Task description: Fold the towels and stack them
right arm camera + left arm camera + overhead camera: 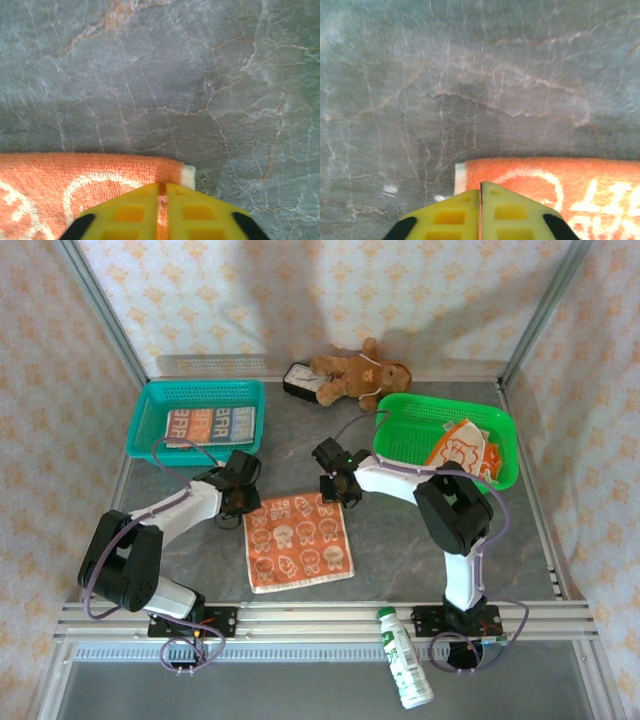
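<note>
L gripper [245, 503] sits at the far-left corner of the bear towel [300, 542], R gripper [341, 497] at its far-right corner. The towel lies flat and unfolded on the table [420, 540], centre, between the two arms.

L wrist cam: L gripper [480, 186] has its yellow fingers [450, 215] all but together, just a hairline slit, tips right over the towel [555, 177] corner. Can't tell if any cloth is nipped.

R wrist cam: R gripper [162, 186] is narrow too, a thin slit w/ orange showing in it, tips on the towel [75, 172] edge just beside the white-hemmed corner. Can't tell if that's cloth pinched or just seen through the gap.

Other towels: the striped towel [210, 425] w/ block letters lies flat in the teal basket [150, 400], far left. A crumpled towel [462, 450], orange and white, sits in the green basket [440, 402], far right, beside the R arm's elbow.
</note>
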You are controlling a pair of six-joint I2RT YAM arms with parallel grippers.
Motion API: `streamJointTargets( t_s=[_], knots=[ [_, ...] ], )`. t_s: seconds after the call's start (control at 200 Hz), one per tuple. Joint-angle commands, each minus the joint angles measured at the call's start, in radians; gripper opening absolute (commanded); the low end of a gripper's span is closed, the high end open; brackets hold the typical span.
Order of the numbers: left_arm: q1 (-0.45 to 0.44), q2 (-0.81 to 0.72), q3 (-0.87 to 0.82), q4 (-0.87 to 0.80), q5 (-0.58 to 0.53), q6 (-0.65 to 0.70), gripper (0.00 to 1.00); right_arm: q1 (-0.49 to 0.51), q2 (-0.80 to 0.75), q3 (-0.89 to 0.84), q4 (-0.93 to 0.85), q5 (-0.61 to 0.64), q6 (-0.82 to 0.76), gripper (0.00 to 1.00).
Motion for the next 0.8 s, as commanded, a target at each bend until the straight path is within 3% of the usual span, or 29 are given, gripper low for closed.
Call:
streamJointTargets(
  t_s=[0.0,0.2,0.726,0.796],
  knots=[
    [0.040,-0.001,0.031,-0.043,-0.009,0.010,0.14,-0.031,-0.039,0.036,-0.031,-0.006,0.025,0.18],
    [0.075,0.062,0.032,0.006,0.057,0.009,0.29,-0.051,-0.011,0.048,-0.028,-0.027,0.045,0.23],
    [0.078,0.157,0.001,0.052,0.074,0.025,0.19,-0.060,0.060,0.032,-0.009,-0.065,0.056,0.25],
    [0.078,0.161,-0.004,0.057,0.078,0.025,0.17,-0.060,0.058,0.026,-0.004,-0.072,0.055,0.18]
  ],
)
